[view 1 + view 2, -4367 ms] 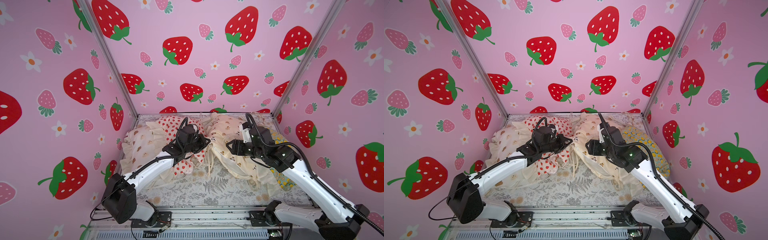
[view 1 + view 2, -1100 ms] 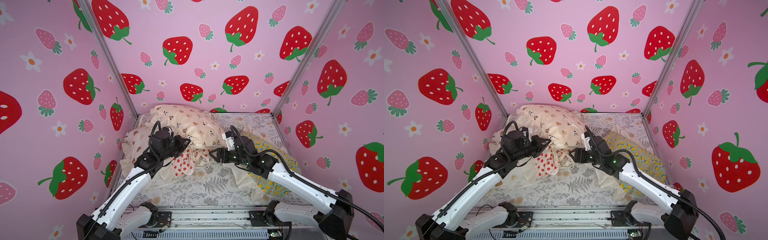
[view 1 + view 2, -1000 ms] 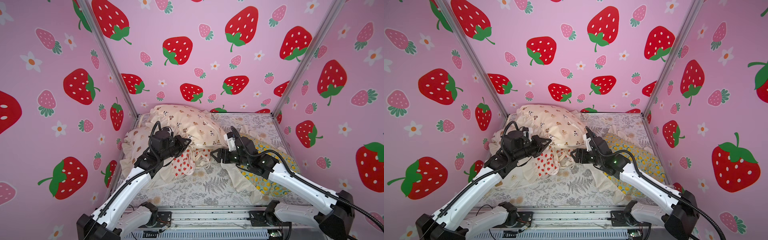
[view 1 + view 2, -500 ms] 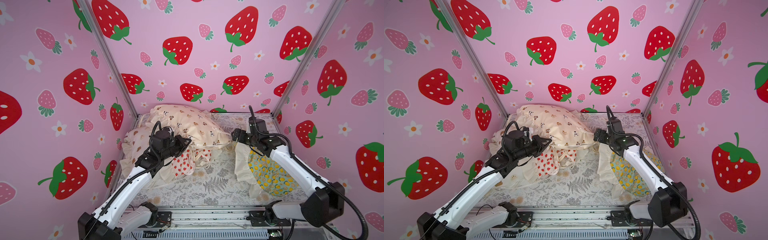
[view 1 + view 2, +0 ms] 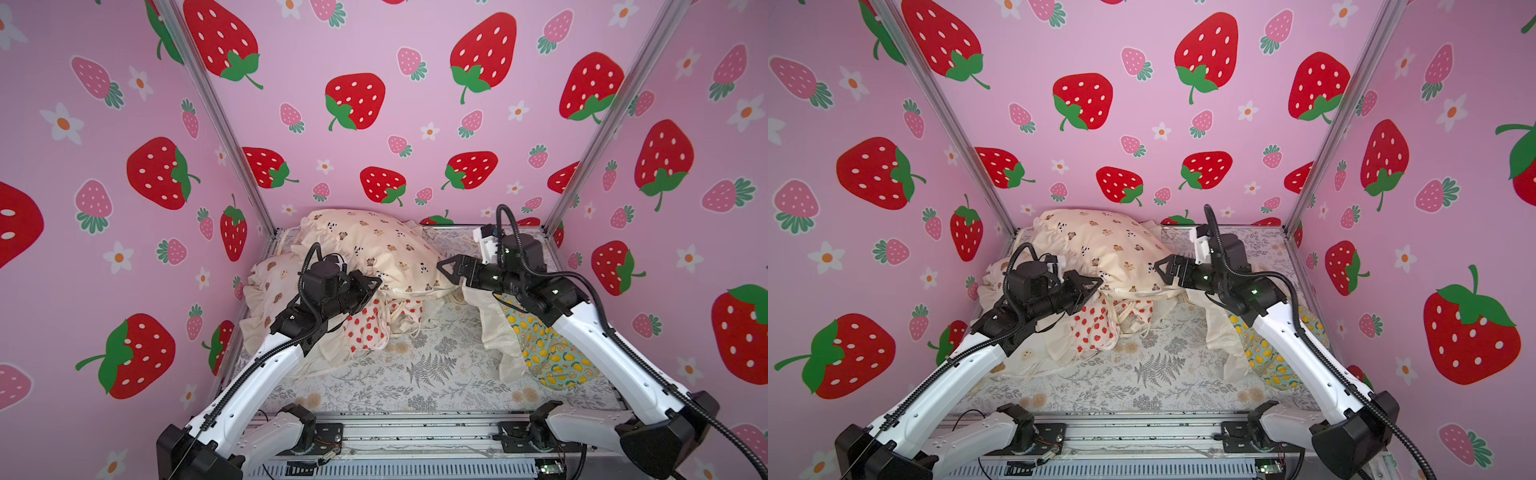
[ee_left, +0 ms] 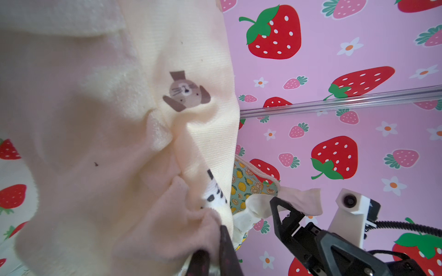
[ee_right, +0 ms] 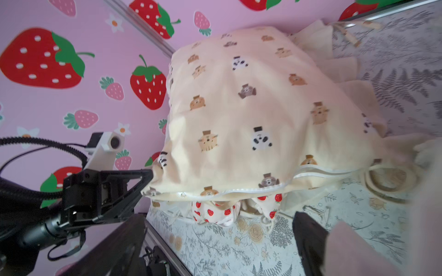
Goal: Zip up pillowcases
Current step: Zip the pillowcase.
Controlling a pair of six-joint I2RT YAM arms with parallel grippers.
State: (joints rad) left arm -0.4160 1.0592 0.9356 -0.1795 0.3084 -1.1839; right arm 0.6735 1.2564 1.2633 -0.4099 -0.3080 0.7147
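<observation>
Cream fabric with small bears and pandas: this bear-print pillowcase (image 5: 374, 249) lies between the two pairs of jaws; the left jaws are pressed together, pinching its ruffled corner; the right jaws stand spread and empty just beside its other end; whether its white zip (image 7: 239, 190) is closed is hard to make out; beneath, a strawberry pillowcase (image 5: 365, 328) shows, mostly covered.

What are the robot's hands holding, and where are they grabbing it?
Left gripper pinches the bear pillowcase by its corner, near the zipper. Right gripper is open, holding nothing.
</observation>
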